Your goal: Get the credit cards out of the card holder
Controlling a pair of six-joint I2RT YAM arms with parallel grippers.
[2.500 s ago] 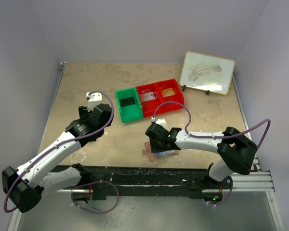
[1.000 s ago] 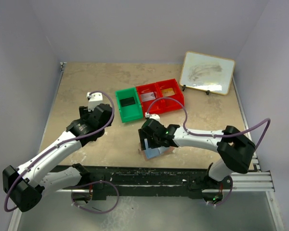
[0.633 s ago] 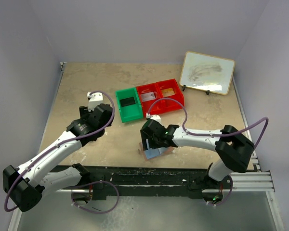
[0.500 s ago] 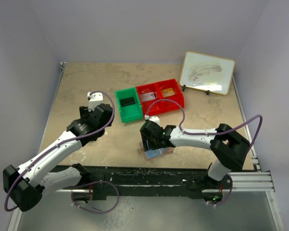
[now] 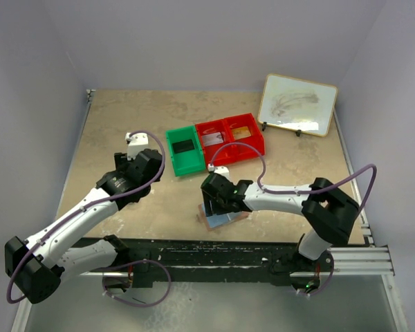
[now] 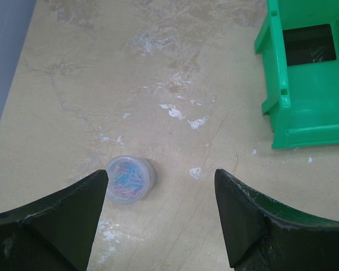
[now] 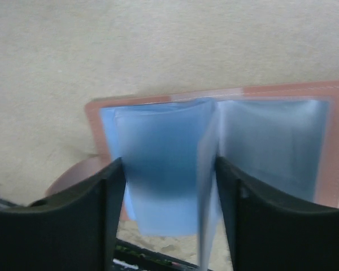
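Left end effector (image 6: 161,174) hangs released, just left of the green bin (image 6: 305,113). Nearer than that bin, right end effector (image 7: 168,165) straddles a blue sleeve of the open card holder (image 7: 271,141); too blurry to tell whether it is grasping.

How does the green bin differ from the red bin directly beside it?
The green bin holds a black card; the middle red bin holds a pale grey card. The green bin ends the row on the robot's left; the middle red bin stands between it and the other red bin. Both are open-topped plastic bins, each with one card.
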